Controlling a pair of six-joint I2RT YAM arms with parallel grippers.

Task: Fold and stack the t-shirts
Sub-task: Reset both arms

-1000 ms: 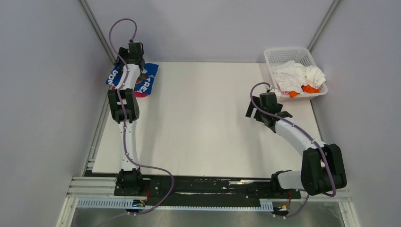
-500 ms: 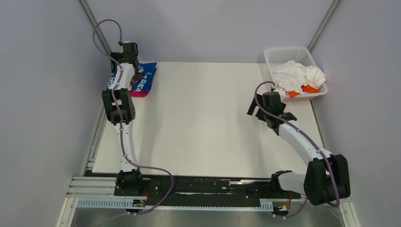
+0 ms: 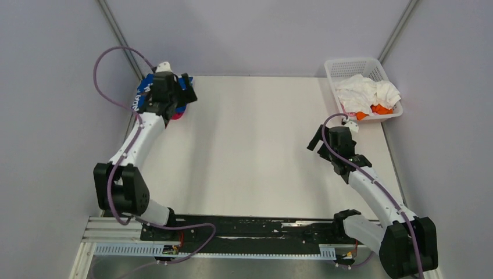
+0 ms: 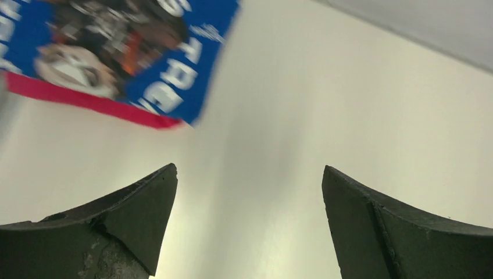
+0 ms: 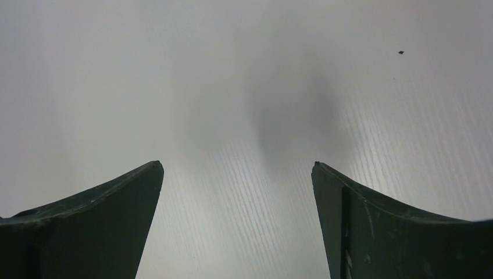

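Observation:
A folded royal blue t-shirt [image 3: 139,96] with white lettering lies at the table's far left corner on a magenta-pink t-shirt [image 3: 177,114]. My left gripper [image 3: 181,97] hovers over the stack's right edge, open and empty. In the left wrist view the blue t-shirt [image 4: 174,87] and the pink edge [image 4: 87,100] lie ahead and to the left of the left gripper [image 4: 249,174]. My right gripper [image 3: 334,132] stands open over bare table at the right, with only tabletop between its fingers [image 5: 237,165]. White t-shirts [image 3: 363,93] and an orange one [image 3: 381,108] lie crumpled in the basket.
A white lattice basket [image 3: 337,65] sits at the table's far right corner, just beyond the right gripper. Grey walls close in on both sides and at the back. The white table [image 3: 250,151] spreads between the two arms.
My left gripper has opened and let go of the blue t-shirt; that arm swung its elbow down and left, with the gripper now at the stack's right edge. The right arm drew back slightly.

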